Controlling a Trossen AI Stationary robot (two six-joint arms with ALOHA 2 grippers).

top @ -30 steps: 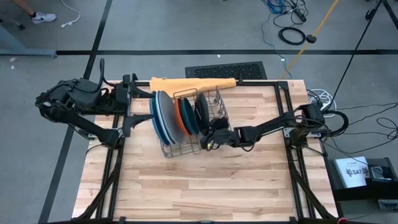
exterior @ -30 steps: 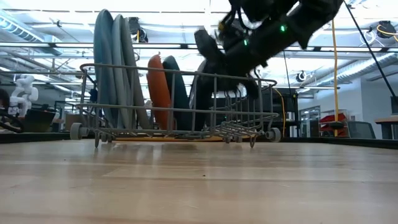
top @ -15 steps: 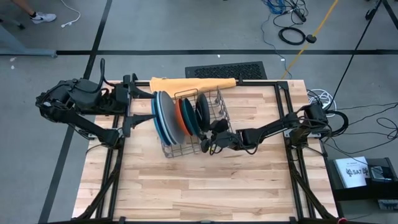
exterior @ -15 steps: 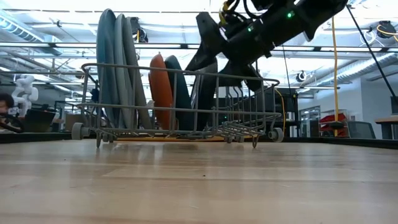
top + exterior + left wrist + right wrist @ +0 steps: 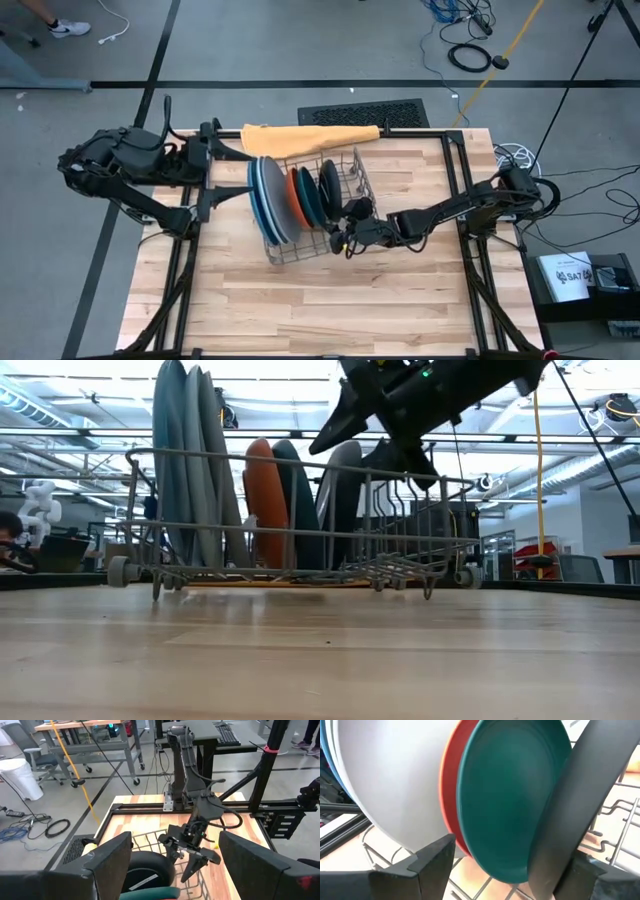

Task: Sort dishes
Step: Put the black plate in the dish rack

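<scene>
Wire dish rack (image 5: 345, 172) beside orange cloth (image 5: 310, 136).

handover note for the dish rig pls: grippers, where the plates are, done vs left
Right gripper: open, empty, at the near edge of the wire rack.
Left gripper: open, empty, waiting at the table's far left corner.
Plates: three large ones, orange plate, teal plate and black plate all stand on edge in the rack.
Done: every plate in view is racked.
Left: none seen on the table; orange cloth lies behind the rack.

wire metal rack (image 5: 345, 170), wooden table (image 5: 330, 300)
</scene>
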